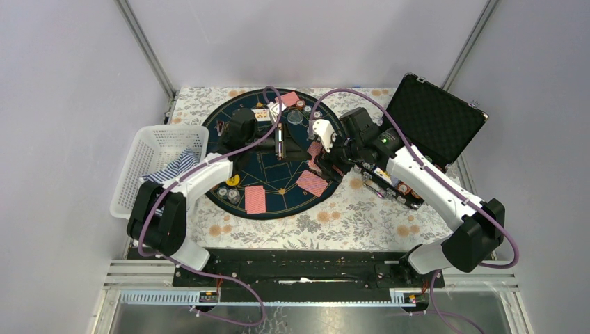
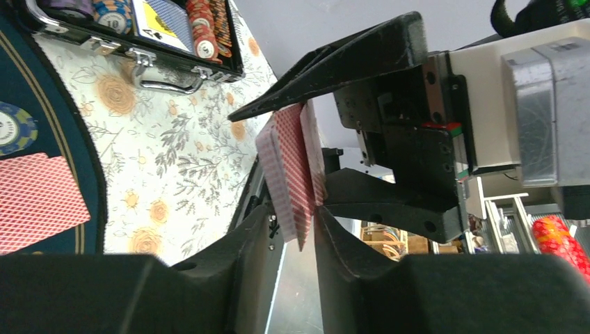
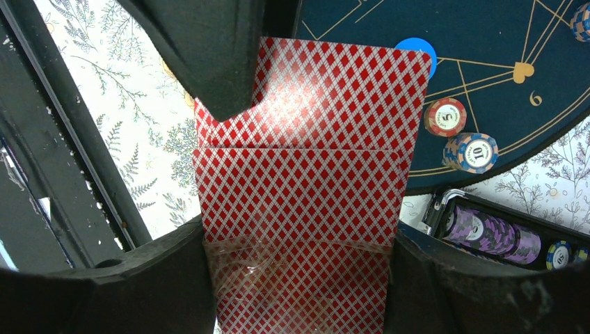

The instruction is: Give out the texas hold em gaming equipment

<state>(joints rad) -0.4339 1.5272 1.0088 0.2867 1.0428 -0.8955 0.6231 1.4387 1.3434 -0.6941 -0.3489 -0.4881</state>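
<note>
We saw both arms meet over the middle of the round dark-blue mat (image 1: 278, 186) in the top view. The right gripper (image 3: 299, 271) was clamped on the lower end of a deck (image 3: 299, 202) of red-backed cards, one finger on each long edge, and the deck filled the centre of its wrist view. The top card (image 3: 341, 90) sat higher than the rest of the deck, reaching near the upper edge of that frame, and a dark finger of the left gripper lay over its upper left corner. In the left wrist view the left gripper (image 2: 296, 233) was pinched on the near edge of that card at mid-frame. We could not tell whether it held one card or several. A loose card (image 1: 255, 199) lay face down on the mat at lower centre of the top view, with a second loose card (image 1: 312, 183) to its right. Right of the deck, a red chip (image 3: 445, 116) and a blue chip (image 3: 473, 152) lay just beside each other near the mat's rim, below a blue button (image 3: 421, 50) half hidden by the top card. The open black case (image 1: 435, 118) stood at the right of the flowered desk (image 1: 348, 216), and a white basket (image 1: 149, 167) at the left.
</note>
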